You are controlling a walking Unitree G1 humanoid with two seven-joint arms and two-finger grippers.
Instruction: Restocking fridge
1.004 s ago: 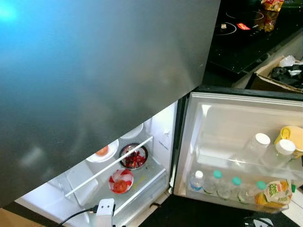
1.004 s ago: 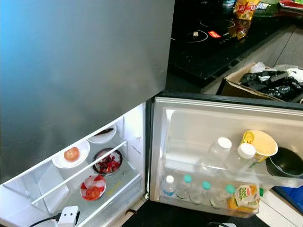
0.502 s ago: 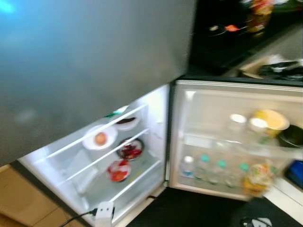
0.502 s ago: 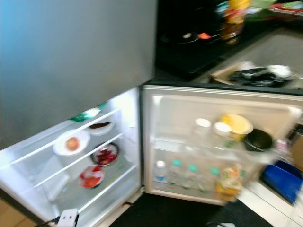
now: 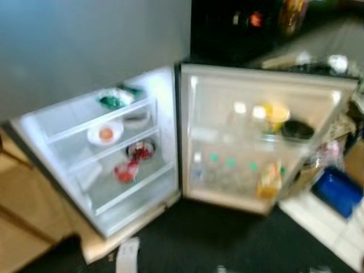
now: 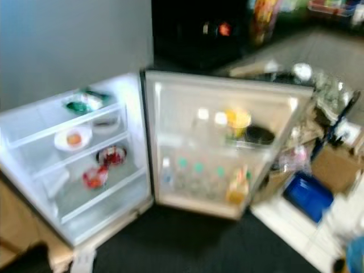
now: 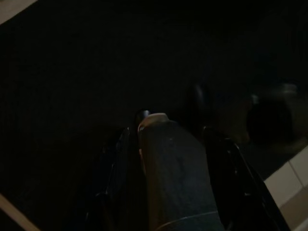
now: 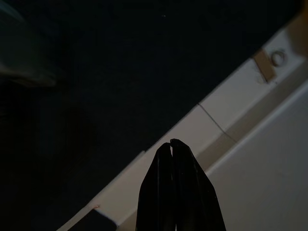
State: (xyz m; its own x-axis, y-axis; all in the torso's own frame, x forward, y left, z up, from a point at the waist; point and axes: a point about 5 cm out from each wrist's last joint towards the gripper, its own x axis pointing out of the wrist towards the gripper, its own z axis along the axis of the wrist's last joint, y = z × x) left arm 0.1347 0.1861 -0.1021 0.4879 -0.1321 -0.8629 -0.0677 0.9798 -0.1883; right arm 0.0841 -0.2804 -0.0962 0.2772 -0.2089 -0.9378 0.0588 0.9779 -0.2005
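Facing open fridge (image 5: pixel 114 148), view blurred. Right gripper (image 8: pixel 171 147) fingers together, empty; left gripper (image 7: pixel 159 130): can't tell. I'd steady first, then fetch stock for door shelf (image 5: pixel 239 170).

Home kitchen: open fridge (image 5: pixel 114 153), stocked door shelves (image 5: pixel 244 170), dark countertop (image 5: pixel 239 28).

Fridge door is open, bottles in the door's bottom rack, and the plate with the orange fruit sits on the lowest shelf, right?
Not quite. The fridge door is open and the bottles stand in its bottom rack, but the plate with the orange fruit sits on a middle shelf, above the red food dishes. The left eye view shows it.
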